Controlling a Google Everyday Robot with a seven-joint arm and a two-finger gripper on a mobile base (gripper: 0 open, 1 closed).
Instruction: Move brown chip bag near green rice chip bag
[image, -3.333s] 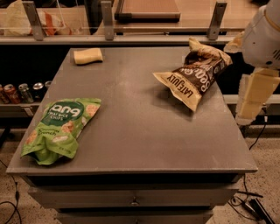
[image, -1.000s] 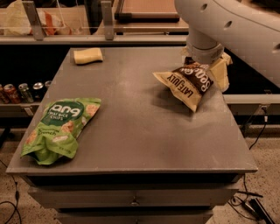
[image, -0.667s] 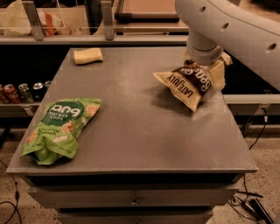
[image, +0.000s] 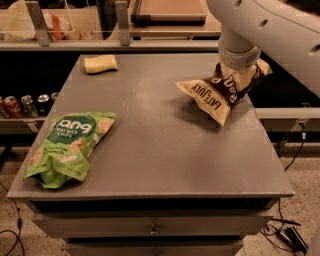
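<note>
Set with claw at far end of brown chip bag; grip: cannot tell. Lies lengthwise leftward from claw, green rice chip bag well beyond

Single cam, high off bench near edge, facing down & fwd over whole top, mid-range; gripper by far-right corner.

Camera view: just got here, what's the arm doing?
The robot's arm reaches over the right rear of the table, with the gripper down on the brown bag. That bag is far across from the green bag, which lies flat at the front left, so the move is not yet done. A yellow block sits at the rear left.
</note>
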